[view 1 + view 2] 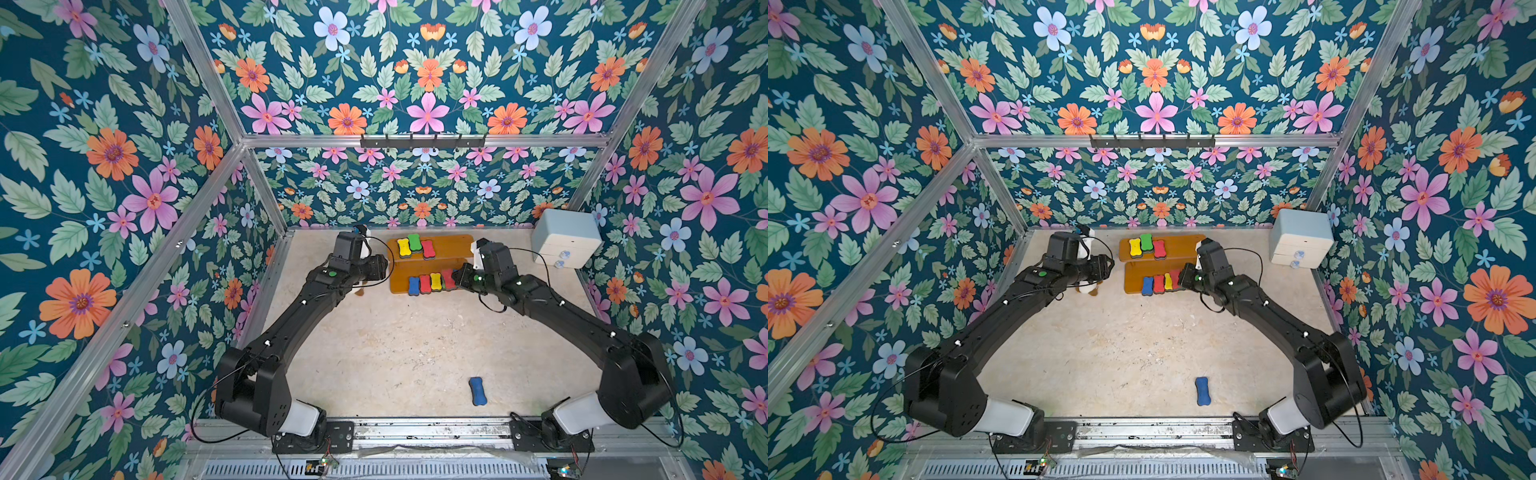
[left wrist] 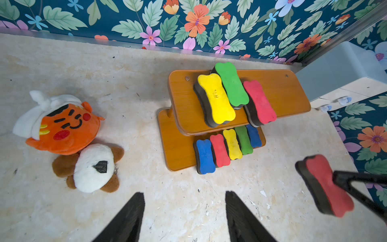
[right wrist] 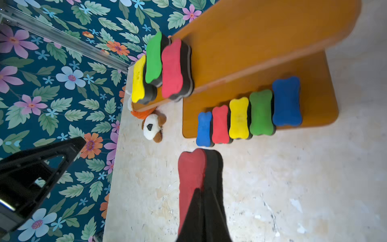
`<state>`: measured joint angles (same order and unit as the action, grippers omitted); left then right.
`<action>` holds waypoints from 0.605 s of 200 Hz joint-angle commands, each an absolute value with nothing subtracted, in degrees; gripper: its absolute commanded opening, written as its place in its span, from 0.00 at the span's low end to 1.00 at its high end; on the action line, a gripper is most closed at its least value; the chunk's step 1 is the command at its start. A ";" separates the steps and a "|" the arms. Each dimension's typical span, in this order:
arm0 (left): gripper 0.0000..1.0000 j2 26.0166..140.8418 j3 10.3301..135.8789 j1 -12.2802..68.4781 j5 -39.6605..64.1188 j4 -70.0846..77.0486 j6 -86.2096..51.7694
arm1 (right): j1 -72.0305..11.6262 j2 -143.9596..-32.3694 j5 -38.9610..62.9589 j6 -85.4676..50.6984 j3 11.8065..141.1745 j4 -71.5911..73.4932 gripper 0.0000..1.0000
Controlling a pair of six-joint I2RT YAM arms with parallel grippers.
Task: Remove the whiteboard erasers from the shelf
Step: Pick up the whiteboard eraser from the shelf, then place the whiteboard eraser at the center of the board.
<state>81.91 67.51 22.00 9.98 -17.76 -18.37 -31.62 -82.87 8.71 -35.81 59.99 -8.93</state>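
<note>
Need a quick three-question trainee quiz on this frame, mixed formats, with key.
1. How many bone-shaped foam erasers lie on the lower board of the orange-brown wooden shelf?
2. True or false: the left gripper holds an eraser.
3. Colour of the held eraser in the right gripper: A blue, B red, C green?
Key: 1 five; 2 false; 3 B.

Ten erasers (image 2: 215, 98), two plush toys (image 2: 62, 127), one shelf (image 2: 182, 98), one drawer box (image 1: 566, 232).
</note>
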 commanded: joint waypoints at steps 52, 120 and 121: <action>0.67 78.87 61.69 21.98 11.78 -14.71 -20.82 | -44.02 -69.74 -3.65 -49.66 41.51 -6.85 0.00; 0.68 78.95 59.11 21.98 11.95 -14.71 -22.06 | -46.99 -68.69 -3.96 -53.34 34.44 -3.23 0.00; 0.68 78.94 59.13 22.02 11.95 -14.70 -22.10 | -47.01 -68.76 -3.91 -53.35 34.40 -3.15 0.00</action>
